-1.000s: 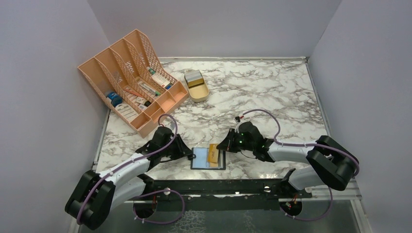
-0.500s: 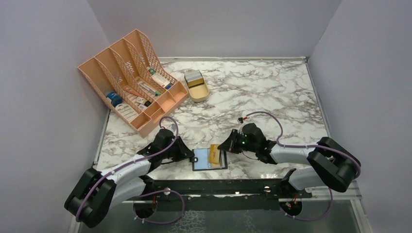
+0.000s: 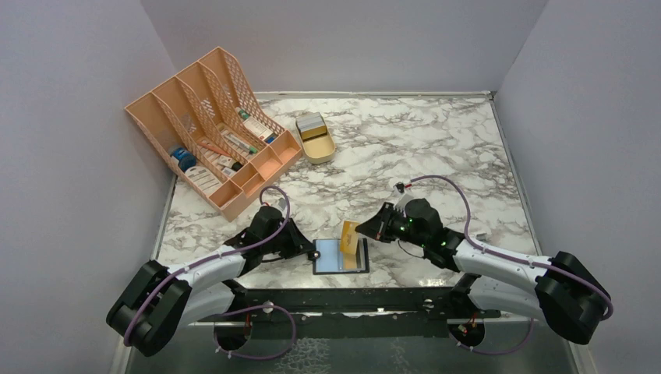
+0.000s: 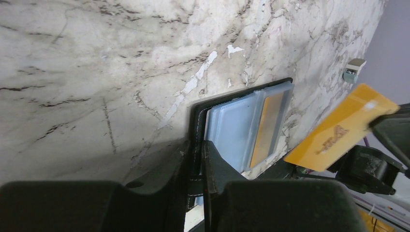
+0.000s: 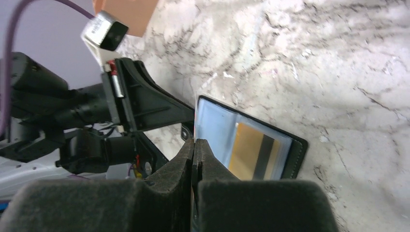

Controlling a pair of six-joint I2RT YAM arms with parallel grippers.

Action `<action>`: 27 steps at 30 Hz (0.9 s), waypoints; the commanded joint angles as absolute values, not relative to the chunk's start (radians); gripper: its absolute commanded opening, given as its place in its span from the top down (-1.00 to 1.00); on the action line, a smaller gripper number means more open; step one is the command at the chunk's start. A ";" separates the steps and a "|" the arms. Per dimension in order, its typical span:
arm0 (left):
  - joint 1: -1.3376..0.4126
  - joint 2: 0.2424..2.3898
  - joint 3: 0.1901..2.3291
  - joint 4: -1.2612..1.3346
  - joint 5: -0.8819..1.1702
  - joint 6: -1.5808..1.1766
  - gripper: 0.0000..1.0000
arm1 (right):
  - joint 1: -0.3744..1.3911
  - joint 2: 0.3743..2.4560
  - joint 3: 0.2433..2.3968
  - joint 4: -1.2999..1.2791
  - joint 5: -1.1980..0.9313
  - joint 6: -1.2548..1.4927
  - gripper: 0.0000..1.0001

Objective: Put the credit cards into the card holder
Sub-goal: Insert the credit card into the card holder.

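The black card holder (image 3: 331,256) lies open near the table's front edge, blue-grey sleeves up. One gold card (image 5: 251,150) with a dark stripe sits inside a sleeve; it also shows in the left wrist view (image 4: 267,129). My left gripper (image 3: 312,252) is shut on the holder's left cover edge (image 4: 198,121). My right gripper (image 3: 365,232) is shut on a second gold-yellow credit card (image 3: 349,236) and holds it tilted above the holder's right part. In the left wrist view this card (image 4: 345,126) hangs clear of the holder. In the right wrist view it shows edge-on (image 5: 195,121).
A peach mesh file organiser (image 3: 210,128) with labelled boxes stands at the back left. A tan oval tin (image 3: 317,142) with a grey stack in its far end lies right of it. The black base rail (image 3: 351,300) runs along the front edge.
My right gripper has lifted the gold card it already held tilted at the holder higher above it. The holder and left gripper have shifted slightly right.
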State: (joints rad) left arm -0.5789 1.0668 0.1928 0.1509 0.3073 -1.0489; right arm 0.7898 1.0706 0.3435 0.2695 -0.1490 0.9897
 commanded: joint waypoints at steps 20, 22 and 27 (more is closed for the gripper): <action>-0.603 1.003 0.163 0.120 0.329 -1.035 0.52 | 0.786 1.257 0.284 0.447 -0.239 1.086 0.99; -0.603 1.004 0.166 0.121 0.329 -1.032 0.51 | 0.786 1.268 0.293 0.460 -0.264 1.081 0.98; -0.603 1.007 0.166 0.121 0.327 -1.030 0.52 | 0.786 1.288 0.299 0.442 -0.258 1.071 0.99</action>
